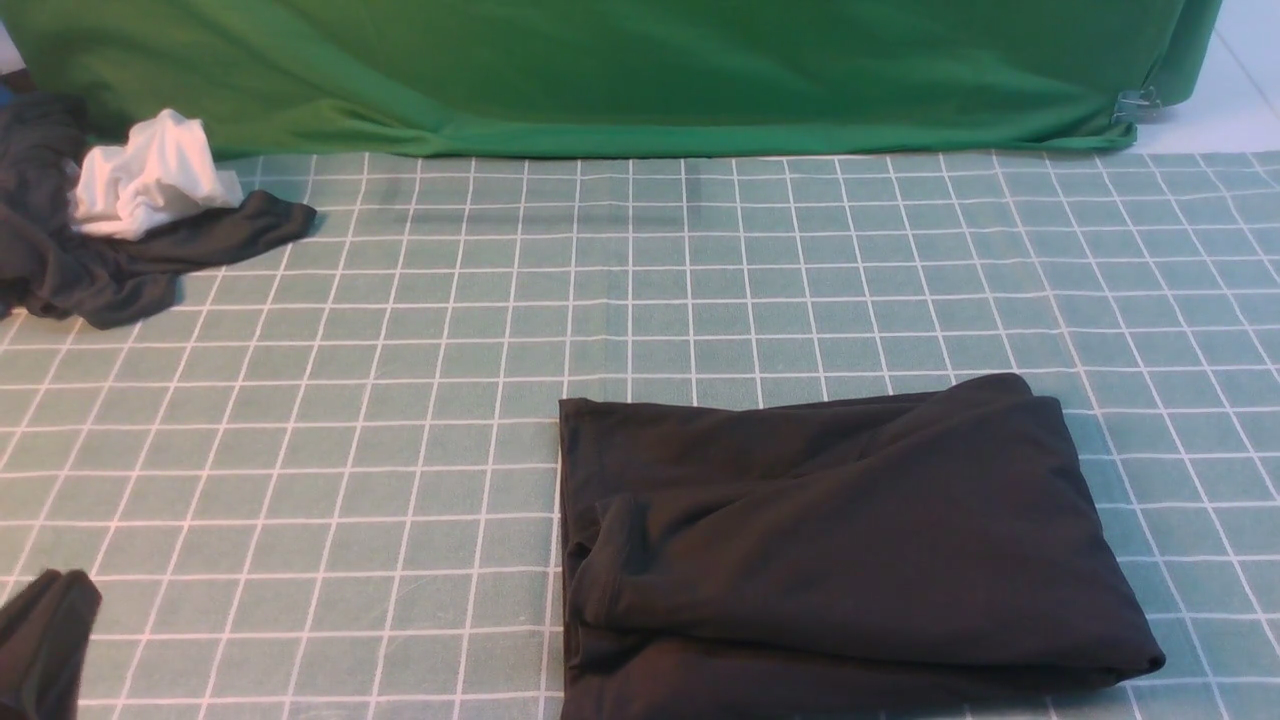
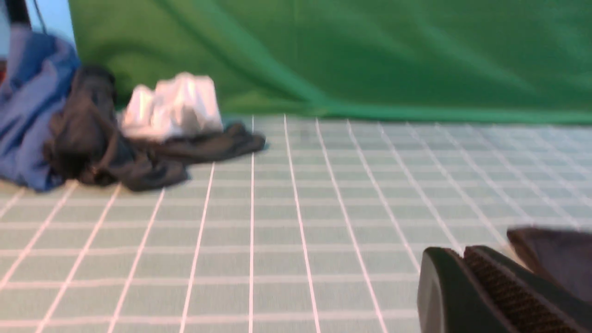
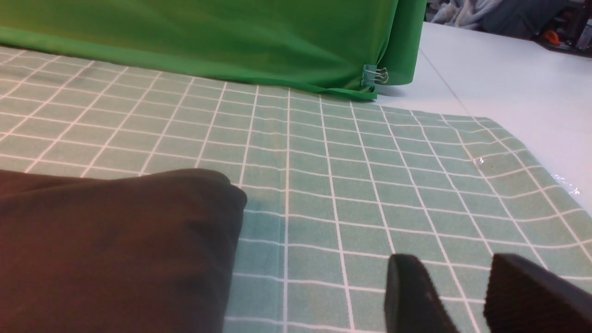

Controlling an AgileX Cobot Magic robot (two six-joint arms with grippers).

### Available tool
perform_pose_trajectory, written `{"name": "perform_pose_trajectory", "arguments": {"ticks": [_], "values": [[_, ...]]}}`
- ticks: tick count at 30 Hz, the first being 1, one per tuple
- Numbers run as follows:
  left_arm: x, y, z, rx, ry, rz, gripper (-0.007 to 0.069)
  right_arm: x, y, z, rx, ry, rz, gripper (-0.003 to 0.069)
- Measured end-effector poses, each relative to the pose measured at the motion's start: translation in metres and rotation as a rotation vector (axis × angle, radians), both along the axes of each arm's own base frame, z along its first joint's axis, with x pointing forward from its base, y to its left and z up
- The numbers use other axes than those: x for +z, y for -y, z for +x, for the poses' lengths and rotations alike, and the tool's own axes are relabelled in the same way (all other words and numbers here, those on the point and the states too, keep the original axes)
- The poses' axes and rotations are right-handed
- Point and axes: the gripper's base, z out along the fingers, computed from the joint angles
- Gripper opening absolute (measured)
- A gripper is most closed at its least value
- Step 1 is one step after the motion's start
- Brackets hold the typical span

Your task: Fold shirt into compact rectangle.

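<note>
Shirt: we see one black shirt (image 1: 850, 540) lying folded on the table at about 5 o'clock in the front view, its layers stacked into a rough rectangle.
Shirt edges: the left edge runs straight along a white grid line; the far edge rises towards 2 o'clock into a rounded corner; the near edge runs off the bottom of the front view; a folded flap lies across the top, its edge slanting.
Shirt axis: we read the long axis as running left to right, tilted slightly, with the rounded far corner (image 3: 222, 185) pointing towards 1 o'clock.
Open room: we find bare checked tablecloth (image 1: 400, 400) from 9 to 12 o'clock of the shirt, and a narrower strip at 3 o'clock.
Left gripper: one left gripper (image 2: 462, 259), jaws closed together with nothing between them, well apart from the shirt at 8 o'clock in the front view.
Right gripper: one right gripper (image 3: 455, 296), jaws parted and holding nothing, above the cloth just beside the shirt's right edge.
Other cloths: at 10 o'clock we count one dark grey garment (image 1: 110, 270) with one white cloth (image 1: 150, 180) on it; the left wrist view adds one blue cloth (image 2: 27, 106) touching them.
Backdrop: one green backdrop (image 1: 600, 70) spans 12 o'clock, with one clip (image 3: 375, 75) at its right corner.
Table: bare white table (image 3: 508, 83) beyond the tablecloth's right edge.
</note>
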Motion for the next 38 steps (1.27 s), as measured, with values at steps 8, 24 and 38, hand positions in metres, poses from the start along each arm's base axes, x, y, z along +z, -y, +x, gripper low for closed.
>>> {"name": "perform_pose_trajectory", "arguments": {"ticks": [8, 24, 38], "values": [[-0.0022, 0.0001, -0.0003, -0.002, -0.024, 0.005, 0.0012, -0.0011, 0.0000, 0.0001, 0.000, -0.003, 0.000, 0.0239], [-0.0025, 0.0001, -0.0003, -0.002, -0.027, 0.006, 0.0013, -0.0015, 0.0000, 0.0001, 0.000, -0.004, 0.000, 0.0239], [-0.0025, 0.0000, -0.0004, -0.002, -0.027, 0.007, 0.0013, -0.0016, 0.0000, 0.0001, 0.000, -0.005, 0.000, 0.0239]]}}
